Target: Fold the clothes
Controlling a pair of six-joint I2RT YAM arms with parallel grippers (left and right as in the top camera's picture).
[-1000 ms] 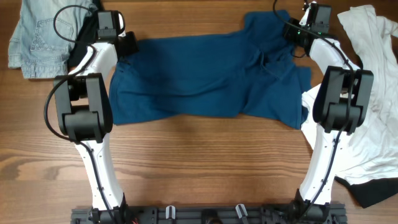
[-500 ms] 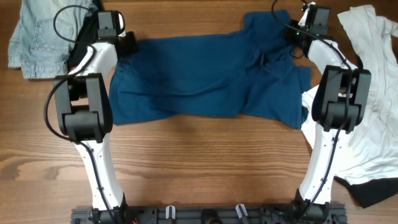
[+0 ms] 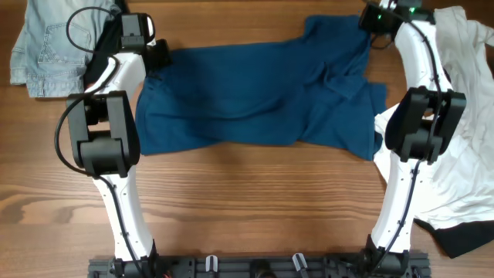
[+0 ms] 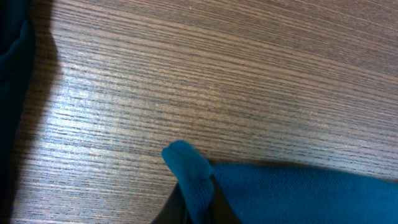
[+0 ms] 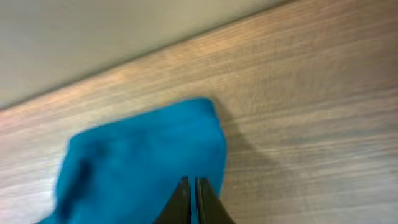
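- The large, soft dark blue short-sleeved T-shirt [image 3: 247, 100] lies spread on the brown wooden table [image 3: 247, 201]. Its long axis runs left to right, and it is rumpled and bunched toward the right end.
- The left gripper [image 3: 157, 55] sits at the shirt's far left corner. In the left wrist view its jaws are pressed together on a small peak of blue cloth [image 4: 189, 171] just above the wood.
- The right gripper [image 3: 372, 21] is at the far right corner, a little farther back than the left. In the right wrist view its jaws are shut above a blue flap [image 5: 149, 155].
- From both grippers the body of the shirt lies toward the robot's base. Neither arm is nearer, as each is at its own end of the far edge. I judge that the fold turns on drawing that edge toward the near hem.
- A pale denim piece [image 3: 42, 46] lies left of the left arm. A crumpled white shirt [image 3: 467, 116] lies right of the right arm, with a black garment [image 3: 463, 239] at its near end.
- No brand, label or writing can be read on any garment.
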